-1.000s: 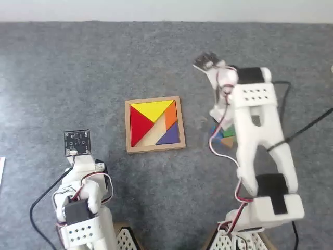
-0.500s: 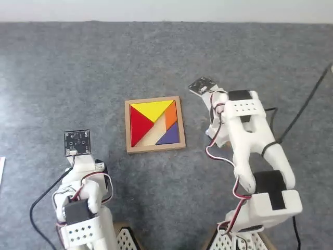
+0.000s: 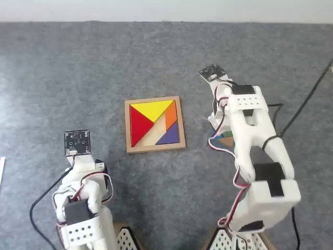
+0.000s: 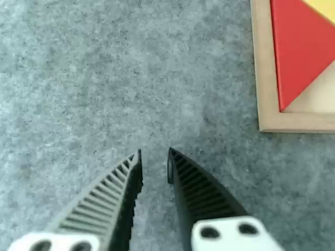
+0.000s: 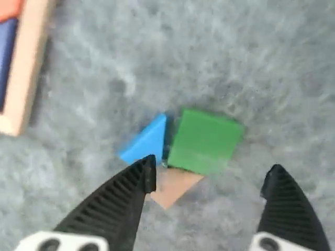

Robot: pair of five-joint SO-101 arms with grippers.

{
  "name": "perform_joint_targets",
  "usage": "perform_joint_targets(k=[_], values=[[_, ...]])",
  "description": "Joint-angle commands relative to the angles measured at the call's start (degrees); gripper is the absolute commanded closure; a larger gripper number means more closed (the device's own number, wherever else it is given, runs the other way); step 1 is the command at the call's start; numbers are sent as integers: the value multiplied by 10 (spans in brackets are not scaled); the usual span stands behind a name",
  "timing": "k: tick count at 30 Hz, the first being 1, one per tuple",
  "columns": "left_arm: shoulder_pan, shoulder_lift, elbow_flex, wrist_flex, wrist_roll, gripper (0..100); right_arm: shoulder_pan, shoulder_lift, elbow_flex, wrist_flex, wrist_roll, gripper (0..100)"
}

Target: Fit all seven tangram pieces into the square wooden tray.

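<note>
A bench (image 3: pixel 78 67) covered all over in grey, felt-like fibrous matting lies under even light with only soft shadows, bounded at 12 o'clock by a pale off-white strip (image 3: pixel 166 10), with a thin white sliver (image 3: pixel 1 170) cut off at 8 o'clock.

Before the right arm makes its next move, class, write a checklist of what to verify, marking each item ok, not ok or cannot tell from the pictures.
1. Right gripper open and empty: ok, its fingers are spread wide.
2. Gripper over a loose piece: ok, it hangs above the green square.
3. Green square clear of its neighbours: not ok, the blue triangle and tan triangle crowd its edges.
4. Room in the tray: ok, bare wood shows between the red piece and purple piece.
5. All seven pieces found: ok, four in the tray, three on the mat.
6. Left gripper out of the way: ok, it is over the mat beside the tray.
</note>
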Motion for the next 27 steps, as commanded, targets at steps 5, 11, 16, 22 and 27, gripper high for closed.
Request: perform_joint_targets(k=[5,11,16,22,27], values=[[-4,-11,-7,2,-1,920,25,66,-71,-8,-8,670],[-4,-11,-7,2,-1,920,22,78,-79,-23,8,670],[-4,-11,-7,2,-1,920,22,73,-87,-20,8,670],[-4,-11,-7,2,-1,920,22,-6,-59,37,17,671],[-4,-11,-7,2,-1,920,-9,-151,76,0,55,671]])
